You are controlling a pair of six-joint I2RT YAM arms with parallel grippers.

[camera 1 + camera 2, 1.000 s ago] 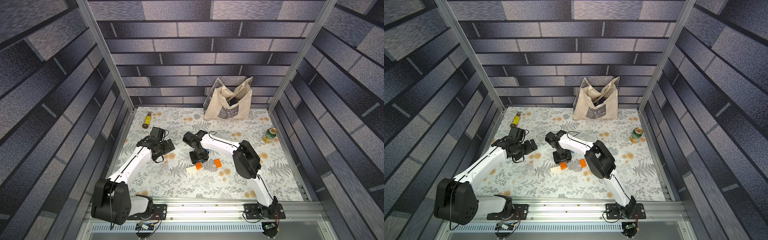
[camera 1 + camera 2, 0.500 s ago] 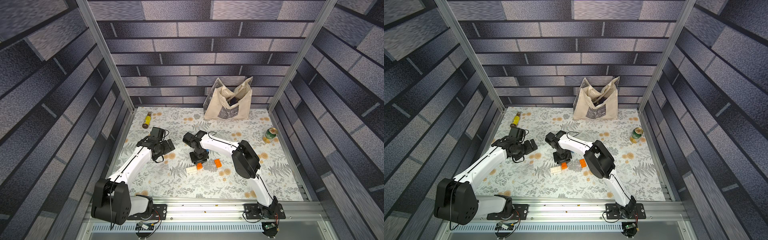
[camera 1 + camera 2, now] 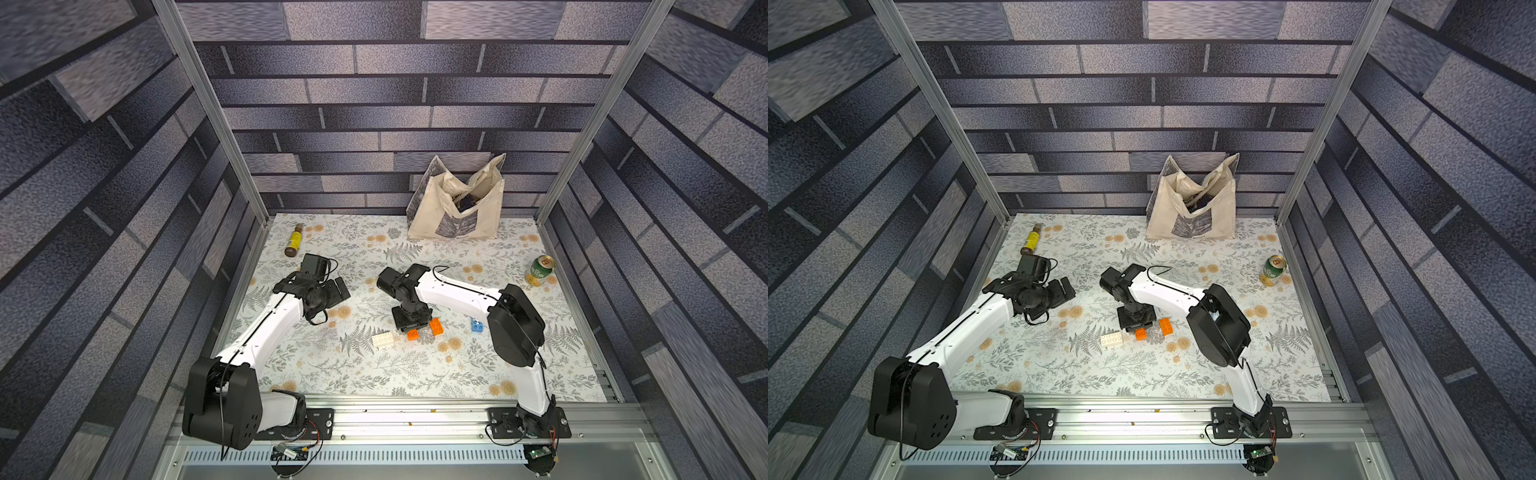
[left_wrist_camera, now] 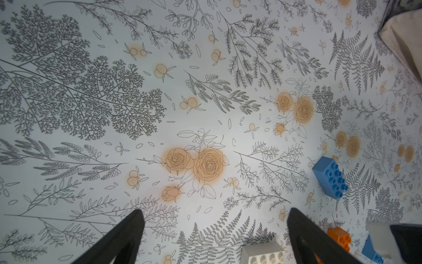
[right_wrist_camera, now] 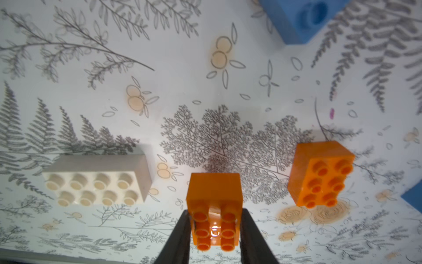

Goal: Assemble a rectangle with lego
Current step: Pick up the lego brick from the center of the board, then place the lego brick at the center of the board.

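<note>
My right gripper (image 5: 215,228) pinches one orange brick (image 5: 214,196) down at the counter (image 5: 205,68) — nothing is joined yet. Beside that brick lie the white brick (image 5: 98,180), second orange brick (image 5: 319,173) and a blue brick (image 3: 476,325), all apart — left gripper (image 4: 215,212) spread, empty.

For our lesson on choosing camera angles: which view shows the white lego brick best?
The right wrist view: the white brick lies whole and close, all eight studs countable. In both top views the brick is tiny. The left wrist view catches only part of it, cut off at the frame edge.
</note>
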